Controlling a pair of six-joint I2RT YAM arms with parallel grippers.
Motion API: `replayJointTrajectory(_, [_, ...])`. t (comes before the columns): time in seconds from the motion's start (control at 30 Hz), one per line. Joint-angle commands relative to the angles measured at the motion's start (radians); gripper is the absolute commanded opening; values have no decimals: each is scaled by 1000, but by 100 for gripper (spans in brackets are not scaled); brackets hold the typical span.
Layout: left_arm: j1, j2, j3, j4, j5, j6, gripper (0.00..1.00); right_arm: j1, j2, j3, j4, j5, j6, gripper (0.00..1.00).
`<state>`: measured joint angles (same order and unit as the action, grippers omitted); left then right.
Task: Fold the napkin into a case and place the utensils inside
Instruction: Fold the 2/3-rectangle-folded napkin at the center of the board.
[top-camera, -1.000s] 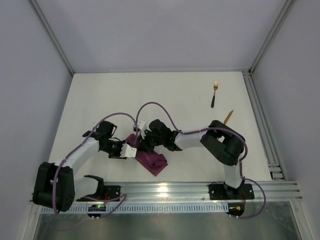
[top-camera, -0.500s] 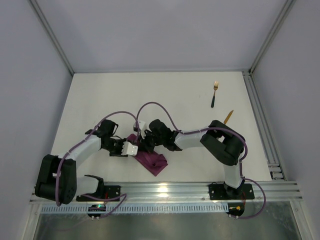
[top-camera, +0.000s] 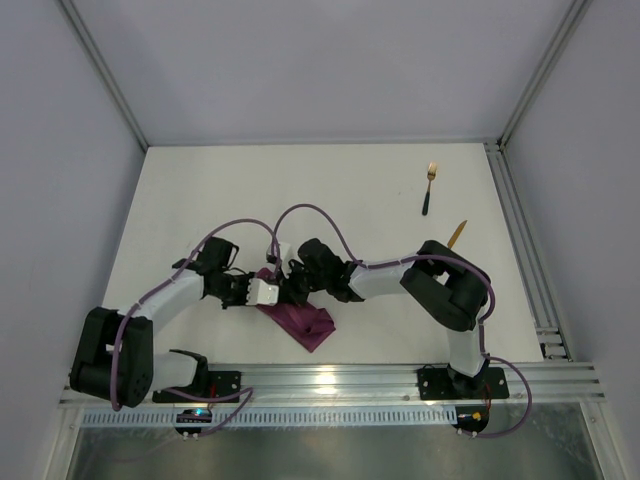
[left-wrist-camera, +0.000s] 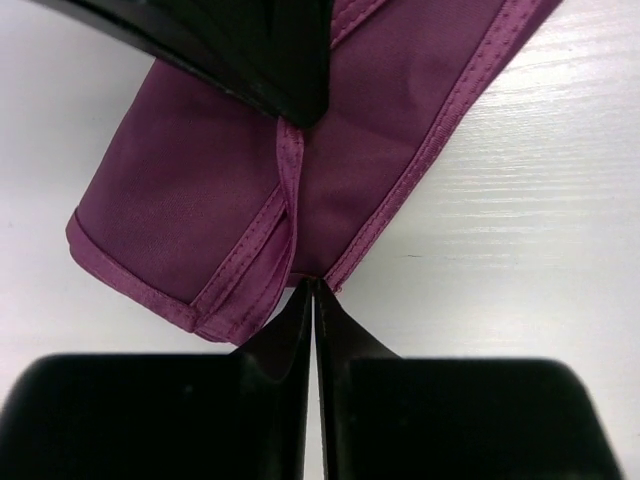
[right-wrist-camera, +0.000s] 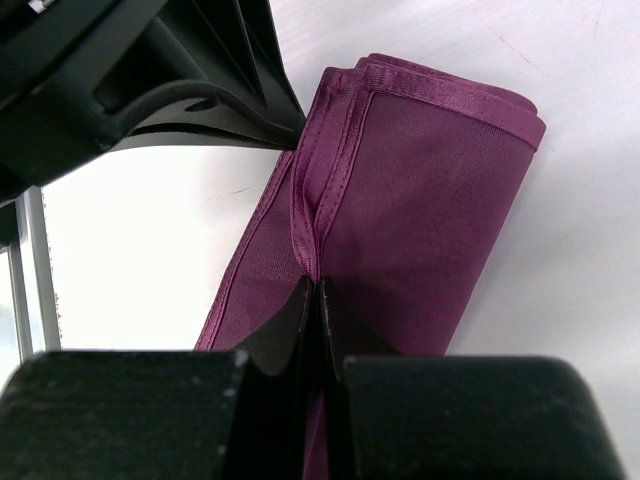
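Grip, left pincer (left-wrist-camera: 312, 285): jaws pressed together, tips set against the hemmed edge of the napkin (left-wrist-camera: 200, 190) where two folded borders meet. Whether cloth is caught between them cannot be told.
Grip, right pincer (right-wrist-camera: 312, 285): jaws closed on a raised hem fold of the napkin, with cloth running on between the fingers.
Pincer positions: the two face each other tip to tip across the cloth, just apart, at its far-left end.
Napkin: folded into a layered oblong, lying flat and aslant on the surface (top-camera: 330, 190), near the front rail.
Contents: the wrist views show only cloth layers and stitched hems.
Fork (top-camera: 429, 188): on the bare surface at far right, tines pointing away, well apart from the napkin.
Knife (top-camera: 457, 234): just nearer than the fork, only its gold blade showing.
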<state>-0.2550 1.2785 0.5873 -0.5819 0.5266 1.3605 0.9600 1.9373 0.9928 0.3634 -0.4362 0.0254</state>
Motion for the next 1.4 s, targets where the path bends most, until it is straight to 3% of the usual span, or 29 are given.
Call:
replayJointTrajectory(0.0, [-4, 10, 25, 59, -26, -78, 0, -3, -35, 6, 20, 4, 2, 6])
replayJointTrajectory(0.43, [-4, 16, 140, -32, -14, -223, 1, -3, -69, -11, -1, 63, 59, 6])
replayJointTrajectory(0.53, [14, 4, 193, -123, 70, -236, 9, -1, -72, -19, 6, 73, 61, 6])
replayJointTrajectory(0.67, [49, -22, 236, -191, 107, -229, 31, -3, -84, -26, 12, 70, 50, 6])
replayJointTrajectory(0.87, [51, -18, 217, -139, 148, -198, 47, -3, -83, -29, 31, 56, 47, 6])
replayJointTrajectory(1.17, [51, 10, 171, -3, 182, -143, 54, -3, -58, -39, 65, 39, 68, 6])
replayJointTrajectory(1.37, [51, 111, 195, -111, 190, 40, 57, -3, -44, -43, 95, 34, 82, 6])
